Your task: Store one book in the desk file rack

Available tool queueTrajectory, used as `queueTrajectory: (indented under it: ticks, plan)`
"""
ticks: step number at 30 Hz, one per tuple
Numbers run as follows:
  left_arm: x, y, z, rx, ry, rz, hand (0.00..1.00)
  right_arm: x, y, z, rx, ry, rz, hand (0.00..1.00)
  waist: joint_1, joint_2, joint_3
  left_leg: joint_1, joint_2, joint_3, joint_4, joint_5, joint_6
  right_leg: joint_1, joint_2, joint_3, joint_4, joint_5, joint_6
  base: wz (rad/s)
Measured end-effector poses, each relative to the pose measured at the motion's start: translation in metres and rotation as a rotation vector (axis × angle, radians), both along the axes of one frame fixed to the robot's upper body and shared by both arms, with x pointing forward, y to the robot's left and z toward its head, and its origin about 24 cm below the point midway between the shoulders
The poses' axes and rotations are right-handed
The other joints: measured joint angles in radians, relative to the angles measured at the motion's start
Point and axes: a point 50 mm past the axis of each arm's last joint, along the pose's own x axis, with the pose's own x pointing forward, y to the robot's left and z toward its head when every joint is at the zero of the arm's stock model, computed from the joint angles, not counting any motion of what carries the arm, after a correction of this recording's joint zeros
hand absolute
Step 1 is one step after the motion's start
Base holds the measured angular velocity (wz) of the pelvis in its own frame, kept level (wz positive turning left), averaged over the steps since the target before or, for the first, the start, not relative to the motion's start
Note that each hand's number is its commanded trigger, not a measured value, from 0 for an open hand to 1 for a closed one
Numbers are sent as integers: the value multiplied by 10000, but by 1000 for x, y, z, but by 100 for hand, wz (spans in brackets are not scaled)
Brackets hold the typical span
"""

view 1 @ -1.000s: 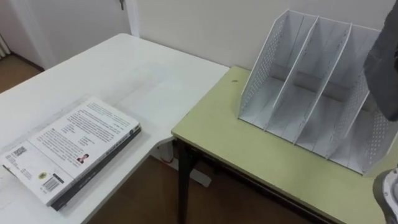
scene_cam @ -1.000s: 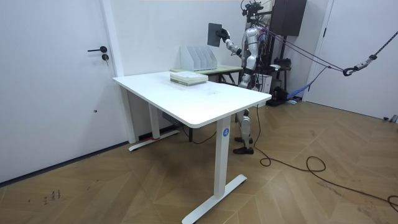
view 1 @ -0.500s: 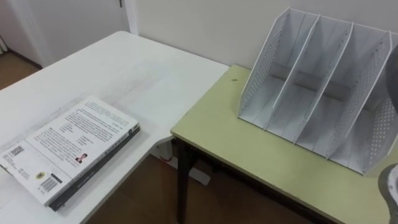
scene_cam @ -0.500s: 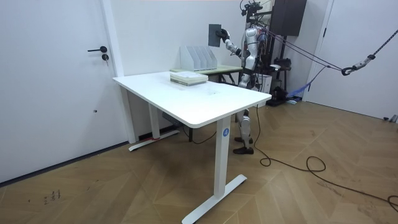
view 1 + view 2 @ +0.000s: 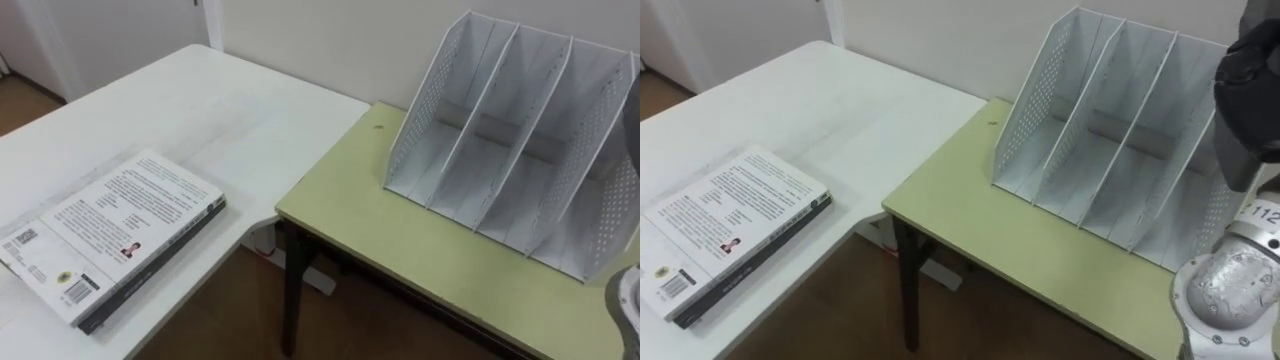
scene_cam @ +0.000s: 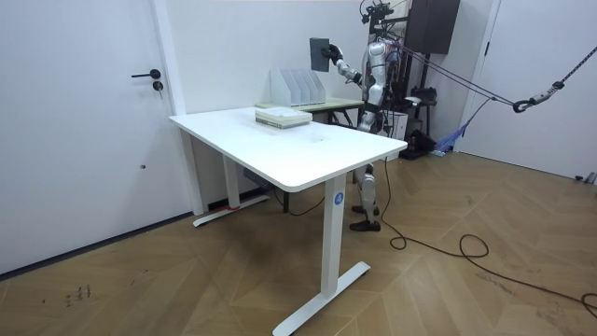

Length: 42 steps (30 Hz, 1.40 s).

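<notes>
1. One stack (image 5: 115,235) of books lies flat on the white table (image 5: 230,110), at the robot's near left. Its top cover is pale and printed, and it sits close to the table's near edge.
2. The green desk (image 5: 400,250) stands just beside the white table, corner to corner, in front of the robot.
3. The rack (image 5: 510,150) stands upright on the far part of the desk, near the wall. It is white and perforated, and its dividers slope.
4. In the room view the robot stands upright behind the white table. Its right hand (image 6: 334,59) is raised and its fingers are closed round the dark book (image 6: 320,52).
5. The book is held upright in the air, above the rack and apart from it.
</notes>
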Motion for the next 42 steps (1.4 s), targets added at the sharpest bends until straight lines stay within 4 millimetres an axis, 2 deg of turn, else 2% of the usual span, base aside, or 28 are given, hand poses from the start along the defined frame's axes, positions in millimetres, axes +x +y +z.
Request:
queueTrajectory:
  ticks: [4, 16, 26, 38, 42]
  plan:
    - [0, 1, 0, -11, 66, 80, 0, 5, 1, 3, 22, -17, 74, 100, 8, 8, -7, 15, 3, -15, 2, 0, 0, 30, -1, -15, 1, -1, -2, 0]
    - [4, 0, 0, 120, 142, -340, 0, 35, 5, 25, 302, -327, 280, 100, 25, -2, -18, 11, 6, -38, 10, 1, 0, 48, -3, -50, 52, 7, -5, 0]
    - [5, 0, 0, 88, 187, -325, 0, 45, 0, 13, 536, 558, -12, 100, 46, -15, -13, 0, 8, -78, 10, 1, 0, 35, -2, -60, 60, 10, -9, 0]
    - [7, 1, 0, 73, 285, -433, 0, 46, -1, 18, 708, 314, -145, 100, 97, -19, -38, -31, 11, -84, 18, 1, 0, 29, 3, -73, 32, 11, -10, 0]
    - [7, 1, 0, 49, 349, -436, 0, 62, -10, 16, 1452, 830, 42, 100, 57, -10, -43, -39, 13, -137, 19, 1, 0, 30, -12, -162, 46, 20, -16, 3]
